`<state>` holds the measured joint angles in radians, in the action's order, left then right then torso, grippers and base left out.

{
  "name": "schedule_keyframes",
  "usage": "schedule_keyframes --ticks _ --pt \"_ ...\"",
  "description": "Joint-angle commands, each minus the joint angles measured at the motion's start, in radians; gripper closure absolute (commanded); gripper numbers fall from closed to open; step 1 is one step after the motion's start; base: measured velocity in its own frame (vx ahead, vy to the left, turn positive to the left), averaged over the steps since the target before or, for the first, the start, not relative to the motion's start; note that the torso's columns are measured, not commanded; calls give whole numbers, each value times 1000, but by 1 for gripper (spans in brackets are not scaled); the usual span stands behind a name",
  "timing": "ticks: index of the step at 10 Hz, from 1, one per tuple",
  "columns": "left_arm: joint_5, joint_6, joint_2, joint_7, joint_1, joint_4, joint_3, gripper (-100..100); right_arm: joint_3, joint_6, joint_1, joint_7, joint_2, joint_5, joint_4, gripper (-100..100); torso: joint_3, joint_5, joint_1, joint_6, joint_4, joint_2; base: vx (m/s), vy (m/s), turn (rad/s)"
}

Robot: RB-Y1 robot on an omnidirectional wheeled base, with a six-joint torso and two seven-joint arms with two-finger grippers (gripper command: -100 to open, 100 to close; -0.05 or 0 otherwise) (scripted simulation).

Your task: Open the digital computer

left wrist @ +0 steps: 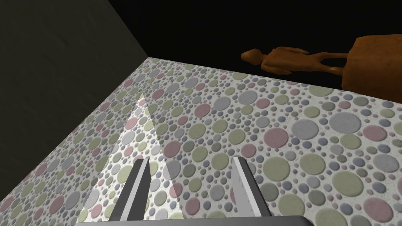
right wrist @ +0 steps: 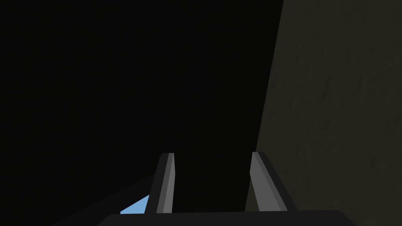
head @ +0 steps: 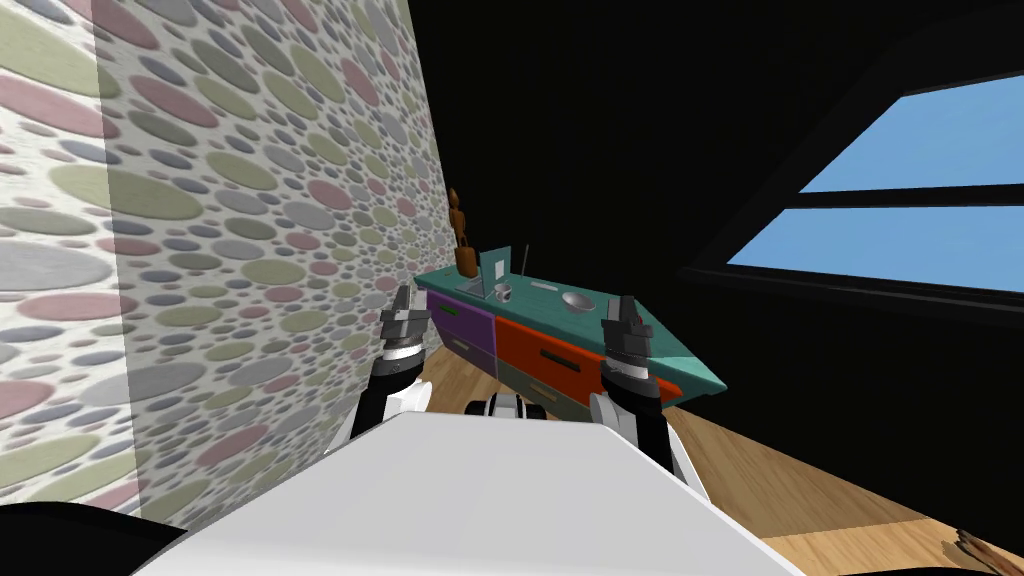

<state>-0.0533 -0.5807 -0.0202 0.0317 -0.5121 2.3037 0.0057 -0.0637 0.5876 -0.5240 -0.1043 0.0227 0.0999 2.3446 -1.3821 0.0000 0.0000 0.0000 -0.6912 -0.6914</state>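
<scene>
Grey blades of the left gripper [left wrist: 190,161] stand apart with nothing between them, released, pointing at a wall [left wrist: 243,129] of pink, green and grey spots. Past them, beyond the wall's edge, a brown figure [left wrist: 282,61] on a block base shows against a black area. The right gripper [right wrist: 212,155] is released too, its blades parted with nothing between them.

In the head view both grippers are raised in the lower middle of the frame, the left one close to the spotted wall, the right one in front of a cabinet [head: 685,362] with a teal top and purple and red drawer fronts. The cabinet runs across the centre of the frame. The computer [head: 492,272] sits near the cabinet's left end, just right of the figure; its thin pale panel stands upright from a flat base. Neither gripper touches it. A small mug [head: 503,292] stands just beside it, and a grey bowl [head: 575,300] lies further right along the top. A wood floor [head: 800,480] fills the lower right, and a window [head: 900,200] of blue sky the upper right.
</scene>
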Motion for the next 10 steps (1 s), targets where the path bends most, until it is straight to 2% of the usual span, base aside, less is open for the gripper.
schedule_keyframes --ticks 1,4,8,9,10 --pt "5 21 65 5 12 -6 1 -100 0 0 0 0 0 0 0 0 -69 0 0 0 -33 -34 -2 -11 -16" --pt "16 71 148 17 41 -19 5 -100 0 0 0 0 0 0 -1 0 -94 0 0 0 -47 -46 -6 -16 -24" --pt "39 167 249 41 98 -39 11 -100 0 0 0 0 0 0 -1 0 -94 0 0 0 -47 -47 -6 -29 -39" --pt "39 170 249 41 98 -39 11 -100 0 0 0 0 0 0 -1 0 -94 0 0 0 -47 -47 -7 -24 -10" --pt "46 200 274 49 115 -44 13 -100 0 0 0 0 0 0 -1 0 -94 0 0 0 -47 -47 -6 -21 -23"
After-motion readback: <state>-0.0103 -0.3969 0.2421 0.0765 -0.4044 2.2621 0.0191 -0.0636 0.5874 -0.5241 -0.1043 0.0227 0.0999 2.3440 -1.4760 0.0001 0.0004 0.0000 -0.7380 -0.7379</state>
